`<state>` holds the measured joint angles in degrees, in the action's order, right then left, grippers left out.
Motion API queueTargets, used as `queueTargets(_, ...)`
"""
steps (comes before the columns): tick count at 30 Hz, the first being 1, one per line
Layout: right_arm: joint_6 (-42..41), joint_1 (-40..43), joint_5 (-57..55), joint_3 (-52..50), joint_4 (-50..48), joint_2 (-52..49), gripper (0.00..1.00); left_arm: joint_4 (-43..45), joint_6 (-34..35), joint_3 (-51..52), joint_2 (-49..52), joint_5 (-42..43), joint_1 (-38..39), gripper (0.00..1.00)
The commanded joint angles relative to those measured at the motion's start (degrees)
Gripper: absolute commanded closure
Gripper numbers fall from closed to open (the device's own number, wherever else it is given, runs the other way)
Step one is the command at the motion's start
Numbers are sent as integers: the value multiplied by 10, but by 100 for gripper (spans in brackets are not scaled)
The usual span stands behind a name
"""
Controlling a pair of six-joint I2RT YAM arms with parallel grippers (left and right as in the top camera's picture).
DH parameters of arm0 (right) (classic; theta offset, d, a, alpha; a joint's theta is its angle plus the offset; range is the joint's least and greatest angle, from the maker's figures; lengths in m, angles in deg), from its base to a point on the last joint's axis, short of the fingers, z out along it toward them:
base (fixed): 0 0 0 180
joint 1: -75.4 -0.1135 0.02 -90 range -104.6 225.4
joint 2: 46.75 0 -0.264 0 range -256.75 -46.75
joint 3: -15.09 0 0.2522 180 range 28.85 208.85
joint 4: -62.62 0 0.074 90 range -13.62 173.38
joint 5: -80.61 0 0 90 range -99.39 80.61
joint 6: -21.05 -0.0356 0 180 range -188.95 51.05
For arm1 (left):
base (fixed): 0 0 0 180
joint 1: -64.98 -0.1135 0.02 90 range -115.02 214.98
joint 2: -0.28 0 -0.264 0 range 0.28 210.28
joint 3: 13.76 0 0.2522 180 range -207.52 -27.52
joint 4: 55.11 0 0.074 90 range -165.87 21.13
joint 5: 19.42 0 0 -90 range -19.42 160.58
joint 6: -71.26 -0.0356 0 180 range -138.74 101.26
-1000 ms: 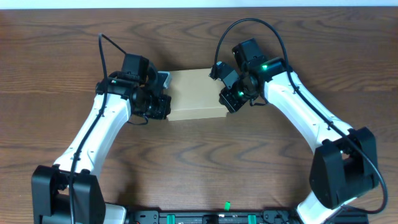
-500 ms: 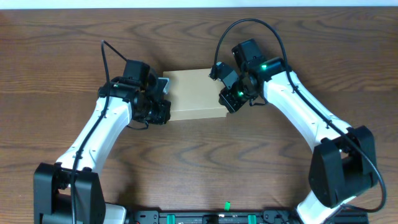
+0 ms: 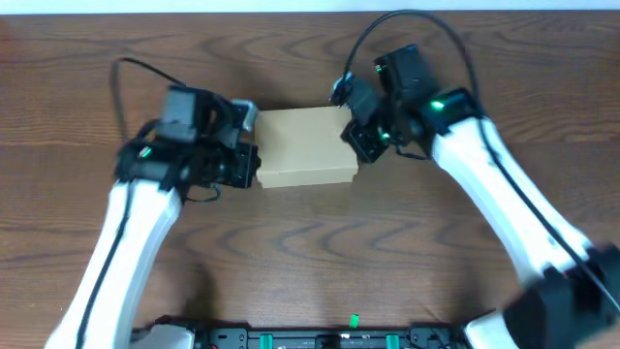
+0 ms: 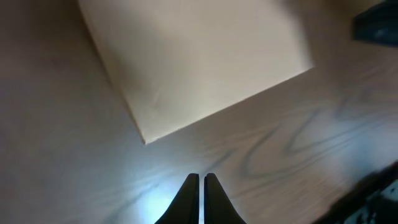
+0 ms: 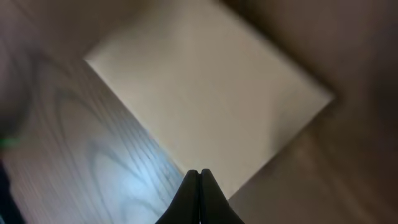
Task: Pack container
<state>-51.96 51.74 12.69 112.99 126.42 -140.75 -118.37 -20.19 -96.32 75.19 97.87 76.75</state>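
Container [image 3: 304,145] flanked by both arms. Left gripper [image 4: 200,180]: fingers pressed together, nothing held, tip over bare table [image 3: 310,252] just short of box corner. Right gripper [image 5: 199,173]: likewise closed and empty, tip at box edge. Box lies flat near table centre, top face apparently closed. Expect light, stiff cardboard with smooth faces, prone to sliding. You likely do best pinching flap edge or pressing opposite ends, gently, since walls could dent.

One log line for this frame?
tan cardboard box: closed, on wooden table | left gripper: shut, empty | right gripper: shut, empty
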Motion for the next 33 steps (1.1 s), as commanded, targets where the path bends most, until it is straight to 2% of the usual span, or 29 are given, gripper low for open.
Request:
queueTargets(1,6,1,8,16,7,70,99,-8,2,-16,-80,3,-1,94)
queueTargets(5,6,0,8,16,59,127,99,-47,2,-16,-169,-5,-1,94)
queueTargets(12,6,0,8,2,185,183,98,-114,2,-16,-238,-5,-1,93)
queueTargets(13,6,0,8,-2,198,187,99,-121,2,-15,-240,-5,-1,75)
queueTargets(14,6,0,8,-2,209,188,98,-124,2,-16,-240,-5,-1,53)
queueTargets(15,6,0,8,-2,218,188,75,-126,2,-15,-240,-5,-1,5)
queueTargets(16,6,0,8,-2,224,188,1,-126,2,-15,-240,-5,-1,5)
queueTargets(33,2,0,4,-2,230,188,1,-133,2,-16,-240,-7,-1,5)
